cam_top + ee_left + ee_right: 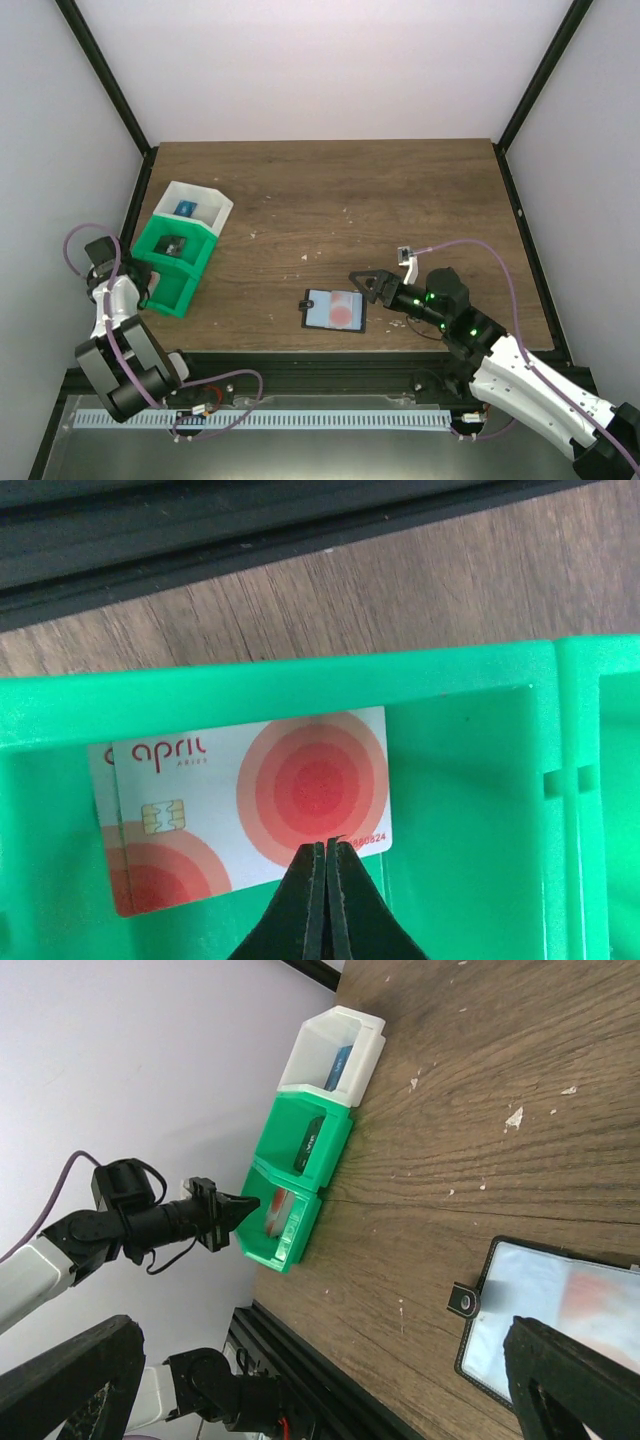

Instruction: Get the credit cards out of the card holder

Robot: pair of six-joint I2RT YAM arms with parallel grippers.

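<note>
The card holder (335, 310) lies open on the wooden table near its front edge, black-rimmed with a pale inner panel (540, 1305). A reddish credit card (343, 310) shows in that panel. Two more credit cards, white with red rings, lie overlapped in the near compartment of the green bin (470, 780): one on top (250, 790), one under it (120, 870). My left gripper (327, 845) hovers over them, shut with nothing between its fingers. My right gripper (375, 285) stands open at the holder's right edge, one finger (575, 1380) over the panel.
A white bin (195, 205) holding a blue item adjoins the green bin (175, 265) at the table's left side. The middle green compartment holds a dark item (175, 243). A black frame rail (320, 365) runs along the front edge.
</note>
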